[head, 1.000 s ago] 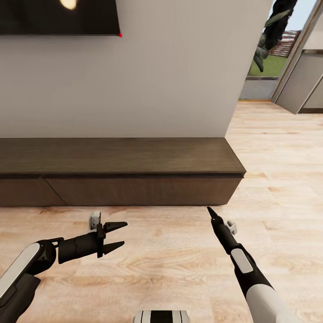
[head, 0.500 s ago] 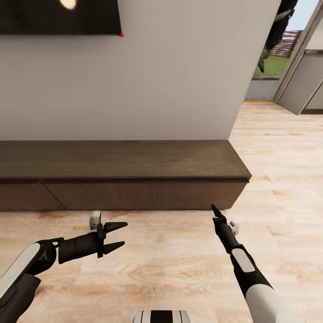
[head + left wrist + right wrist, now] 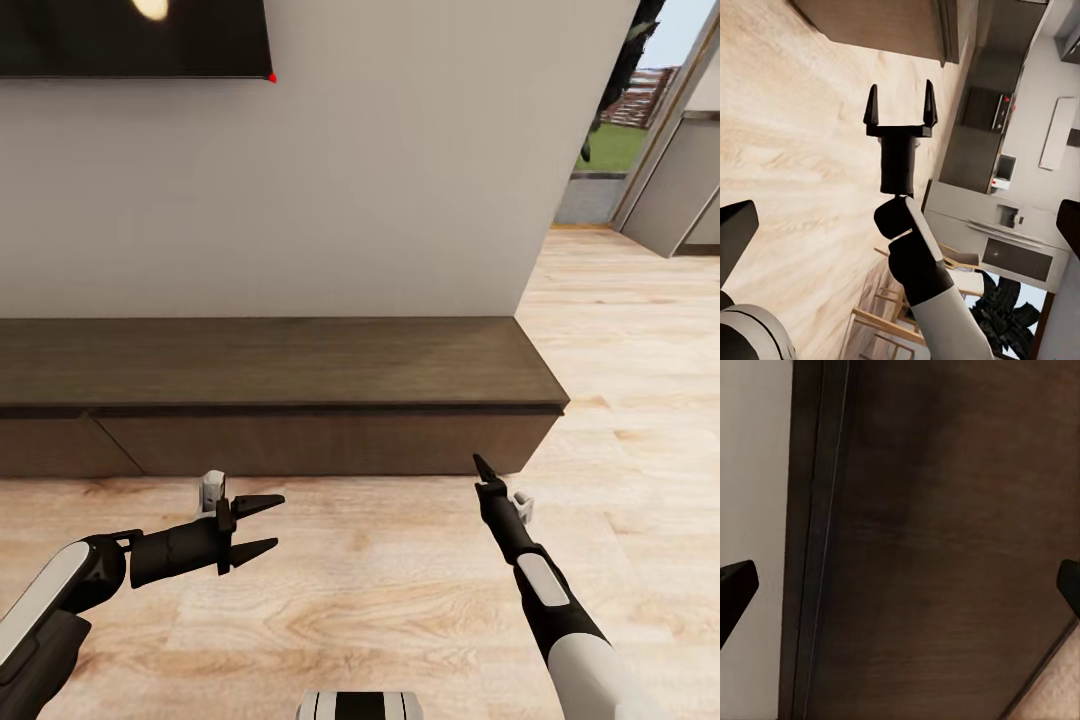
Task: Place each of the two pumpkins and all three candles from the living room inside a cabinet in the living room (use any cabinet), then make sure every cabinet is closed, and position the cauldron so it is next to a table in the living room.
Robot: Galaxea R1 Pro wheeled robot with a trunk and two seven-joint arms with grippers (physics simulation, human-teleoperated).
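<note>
The cabinet point(image 3: 300, 365), a long low dark-brown unit, runs along the white wall with its flat drawer fronts shut. My right gripper point(image 3: 482, 468) points at the cabinet's front near its right end. It is open, with both fingers spread in the left wrist view point(image 3: 900, 105), and dark wood of the cabinet point(image 3: 945, 547) sits close between the fingertips in the right wrist view. My left gripper point(image 3: 262, 524) hangs open over the floor, short of the cabinet and holding nothing. The pumpkins, candles, cauldron and table are out of view.
A dark screen point(image 3: 130, 40) hangs on the wall above the cabinet. Pale wood floor point(image 3: 400, 600) spreads around me and past the cabinet's right end toward a glazed opening point(image 3: 610, 140) and a grey door panel point(image 3: 680, 190). Grey kitchen units point(image 3: 1020, 150) and wooden chairs point(image 3: 892, 322) lie behind.
The whole view has shifted as the camera moved a little closer to the cabinet, so its right end now sits further right. Both arms hold their pose.
</note>
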